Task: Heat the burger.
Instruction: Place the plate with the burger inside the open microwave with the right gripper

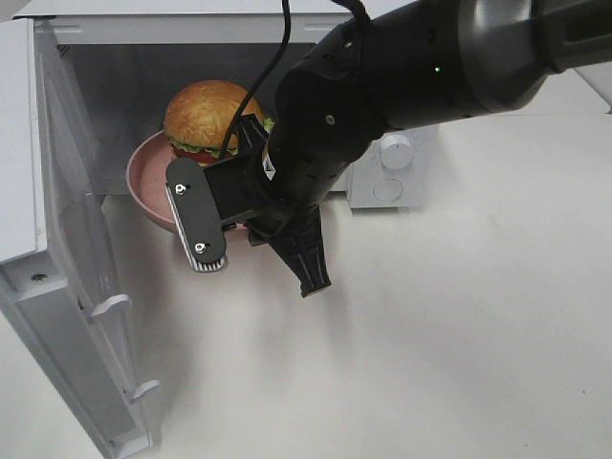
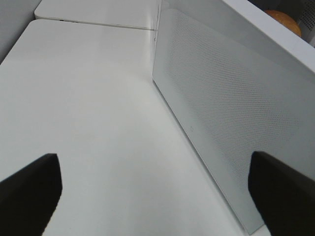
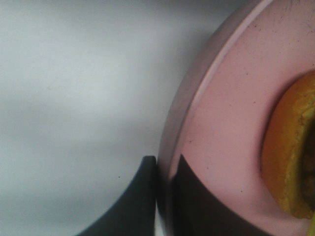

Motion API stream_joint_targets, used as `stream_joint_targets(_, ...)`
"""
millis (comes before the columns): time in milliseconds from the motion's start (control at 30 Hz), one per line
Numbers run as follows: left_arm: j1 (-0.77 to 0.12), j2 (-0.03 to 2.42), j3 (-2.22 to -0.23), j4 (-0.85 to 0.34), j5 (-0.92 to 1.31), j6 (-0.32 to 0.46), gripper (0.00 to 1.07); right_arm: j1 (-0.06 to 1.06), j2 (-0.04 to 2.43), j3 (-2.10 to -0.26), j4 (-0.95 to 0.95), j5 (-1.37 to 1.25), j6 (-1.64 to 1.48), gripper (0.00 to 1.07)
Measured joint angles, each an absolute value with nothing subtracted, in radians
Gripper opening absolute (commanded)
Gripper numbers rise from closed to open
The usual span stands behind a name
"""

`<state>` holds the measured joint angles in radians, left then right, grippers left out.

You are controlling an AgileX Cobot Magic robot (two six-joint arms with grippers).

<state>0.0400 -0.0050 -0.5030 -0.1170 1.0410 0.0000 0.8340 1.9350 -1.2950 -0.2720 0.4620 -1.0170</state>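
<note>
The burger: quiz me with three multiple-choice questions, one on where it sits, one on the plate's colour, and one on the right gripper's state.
1. Where does the burger sit?
A. on top of the microwave
B. on a plate at the microwave's open front
C. on a blue tray

2. What colour is the plate?
A. pink
B. green
C. black

3. How is the right gripper?
A. wide open
B. shut on the plate's rim
C. shut on the bun

Answers: B, the high view shows the burger on the plate in the doorway; A, the rim is pink in both views; B, the right wrist view shows the fingers pinching the rim.
</note>
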Motion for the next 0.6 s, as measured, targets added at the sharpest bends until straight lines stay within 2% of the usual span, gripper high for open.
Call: stream_joint_targets(600,0.04,-0.005,-0.503,-0.117,1.041,0.0,0.98,0.811,2.094,-1.536,-0.285,0.475,-0.94,0.0)
